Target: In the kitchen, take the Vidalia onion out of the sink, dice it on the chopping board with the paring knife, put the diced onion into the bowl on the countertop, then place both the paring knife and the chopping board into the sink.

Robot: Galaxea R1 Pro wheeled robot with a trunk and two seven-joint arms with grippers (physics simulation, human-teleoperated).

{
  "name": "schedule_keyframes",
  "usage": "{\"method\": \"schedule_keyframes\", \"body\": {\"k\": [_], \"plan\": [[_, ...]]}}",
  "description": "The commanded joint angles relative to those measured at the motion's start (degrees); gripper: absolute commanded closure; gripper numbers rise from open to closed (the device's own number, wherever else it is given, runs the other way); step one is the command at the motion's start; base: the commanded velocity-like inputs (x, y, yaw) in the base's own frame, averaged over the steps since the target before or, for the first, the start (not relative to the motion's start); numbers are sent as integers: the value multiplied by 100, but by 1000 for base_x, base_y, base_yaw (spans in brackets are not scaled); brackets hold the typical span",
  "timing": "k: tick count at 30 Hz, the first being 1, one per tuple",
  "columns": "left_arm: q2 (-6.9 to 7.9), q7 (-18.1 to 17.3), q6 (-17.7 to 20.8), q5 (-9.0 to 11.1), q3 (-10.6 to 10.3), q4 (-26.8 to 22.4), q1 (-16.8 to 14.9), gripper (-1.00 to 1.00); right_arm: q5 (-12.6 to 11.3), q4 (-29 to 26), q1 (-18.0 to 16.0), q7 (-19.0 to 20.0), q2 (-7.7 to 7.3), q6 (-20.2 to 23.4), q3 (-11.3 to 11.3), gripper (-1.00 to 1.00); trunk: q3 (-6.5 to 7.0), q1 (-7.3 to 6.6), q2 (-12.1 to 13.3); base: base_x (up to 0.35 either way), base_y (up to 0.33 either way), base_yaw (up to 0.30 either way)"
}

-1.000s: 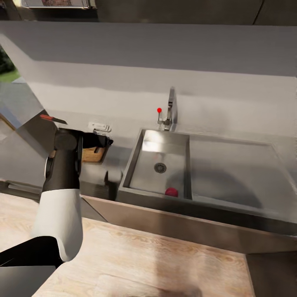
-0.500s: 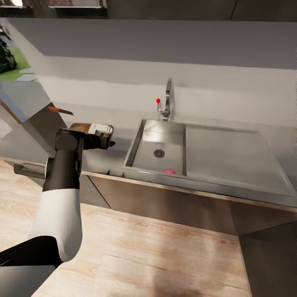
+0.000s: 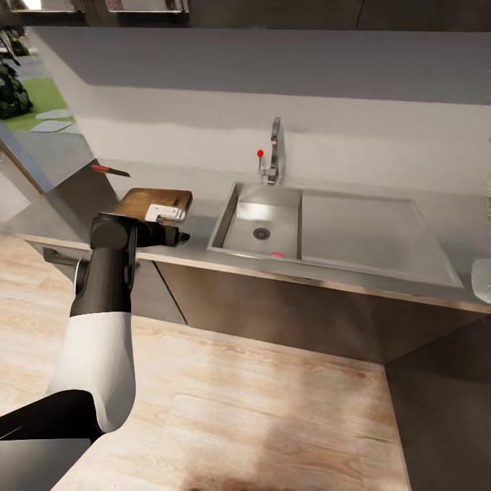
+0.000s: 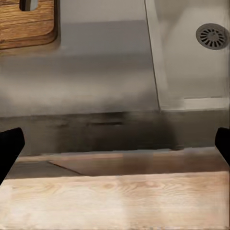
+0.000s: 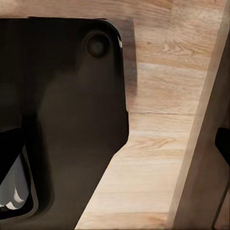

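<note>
The sink (image 3: 254, 217) is set in the grey countertop (image 3: 75, 204), with its tap (image 3: 274, 158) behind. Just a pinkish-red sliver of the Vidalia onion (image 3: 276, 255) shows over the basin's near wall. The chopping board (image 3: 146, 200) lies left of the sink, and the paring knife (image 3: 109, 170) lies further back left. At the far right edge sits part of the white bowl (image 3: 481, 279). My left gripper (image 3: 179, 236) hovers open and empty before the counter's front edge; its wrist view looks down on the board's corner (image 4: 26, 24) and the drain (image 4: 212, 36). My right gripper (image 5: 115, 143) hangs low over the floor, one fingertip (image 5: 223, 143) at the picture's edge.
Dark cabinet fronts (image 3: 286, 314) run under the counter, with a drawer bar handle (image 3: 60, 258) at the left. The sink's flat drainboard (image 3: 375, 228) lies right of the basin. Wooden floor (image 3: 259, 409) stretches between me and the counter. A dark part of my own body (image 5: 62, 120) sits beside the right gripper.
The whole view has pulled back from the counter: sink, board and knife look smaller and higher, more floor shows, and the bowl has come into view. My left arm keeps its pose.
</note>
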Motion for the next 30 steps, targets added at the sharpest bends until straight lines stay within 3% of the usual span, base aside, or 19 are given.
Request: {"method": "schedule_keyframes", "body": {"k": [1, 8, 14, 21, 22, 26, 30], "plan": [[-4, -60, 12, -57, 14, -4, -6, -100, 16, 3, -3, -21, 2, -16, -8, -100, -9, -1, -10, -337, 0, 0], [52, -60, 9, -65, 14, 0, -6, -100, 15, 3, -3, -21, 2, -15, -8, -100, -9, -1, -10, -304, 0, 0], [67, -60, 8, -63, 14, 24, -6, -100, 16, 3, -3, -21, 2, -16, -8, -100, -9, -1, -10, -98, 0, 0], [73, -85, -20, -58, 22, 576, 2, -100, 17, 3, -3, -21, -6, -15, -8, -100, -9, -1, -10, -4, 0, 0], [74, -89, -88, -57, 23, 942, 3, -100, 17, 3, -3, -21, -7, -15, -8, -100, -9, -1, -10, 0, 0, 0], [74, -65, -424, -57, 23, 1343, 3, -100, 17, 3, -3, -21, -7, -15, -8, -100, -9, -1, -10, 0, 0, 0], [83, 12, -1258, -61, 44, 2355, 3, -100, 17, 3, -3, -21, -7, -15, -8, -100, -9, -1, -10, 0, 0, 0]]}}
